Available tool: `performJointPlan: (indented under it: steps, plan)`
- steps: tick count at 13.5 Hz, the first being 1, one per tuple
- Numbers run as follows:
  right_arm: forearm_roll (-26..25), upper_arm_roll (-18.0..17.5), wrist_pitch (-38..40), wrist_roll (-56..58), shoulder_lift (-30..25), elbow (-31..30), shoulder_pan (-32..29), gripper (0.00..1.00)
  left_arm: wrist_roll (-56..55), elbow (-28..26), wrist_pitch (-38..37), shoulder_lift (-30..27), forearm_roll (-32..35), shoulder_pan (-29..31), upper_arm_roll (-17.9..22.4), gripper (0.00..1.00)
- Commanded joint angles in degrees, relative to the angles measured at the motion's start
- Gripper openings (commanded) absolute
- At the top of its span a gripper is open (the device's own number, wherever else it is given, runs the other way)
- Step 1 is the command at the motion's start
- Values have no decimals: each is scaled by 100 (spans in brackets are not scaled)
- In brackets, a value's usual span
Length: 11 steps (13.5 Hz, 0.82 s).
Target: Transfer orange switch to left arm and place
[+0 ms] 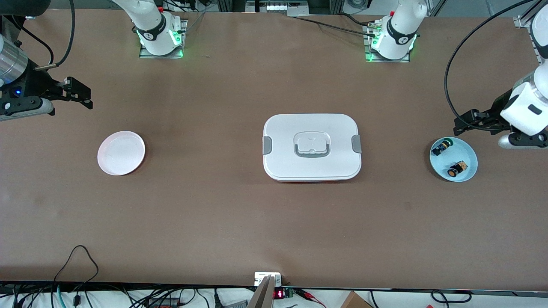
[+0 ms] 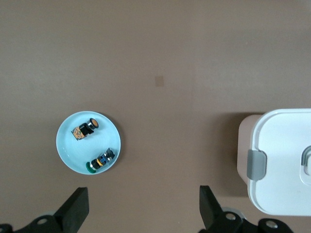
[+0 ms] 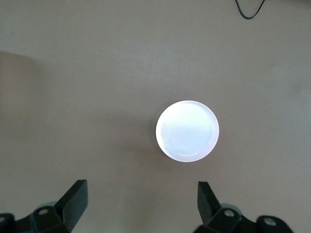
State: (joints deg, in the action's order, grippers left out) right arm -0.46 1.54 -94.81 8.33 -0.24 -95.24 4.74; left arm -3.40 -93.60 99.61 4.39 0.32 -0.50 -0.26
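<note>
The orange switch [image 1: 457,168] lies on a small blue plate [image 1: 466,150] at the left arm's end of the table, beside a similar blue-bodied switch [image 1: 442,147]. In the left wrist view the orange switch [image 2: 86,129] and the blue plate [image 2: 68,151] show clearly. My left gripper [image 1: 461,125] [image 2: 144,213] is open and empty, raised over the table by the blue plate's edge. The white box [image 1: 311,146] [image 2: 286,160] sits closed mid-table. My right gripper [image 1: 82,95] [image 3: 142,211] is open and empty, raised over the table near the empty pink plate [image 1: 121,152] [image 3: 187,130].
The arm bases [image 1: 160,36] [image 1: 391,40] stand along the table edge farthest from the front camera. A small device [image 1: 267,279] and loose cables [image 1: 79,261] lie at the edge nearest that camera. A black cable loop [image 3: 250,9] shows in the right wrist view.
</note>
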Motion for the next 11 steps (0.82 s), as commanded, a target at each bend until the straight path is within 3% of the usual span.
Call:
performJointPlan:
  steps: [1, 11]
  plan:
    - [29, -4, 50, -24, 68, 128, 0, 100, 5, -1062, 681, -701, 214, -346, 298, 100]
    - [29, -4, -73, -33, 120, 128, 18, 100, -21, -1046, 445, -676, 152, -258, 298, 100]
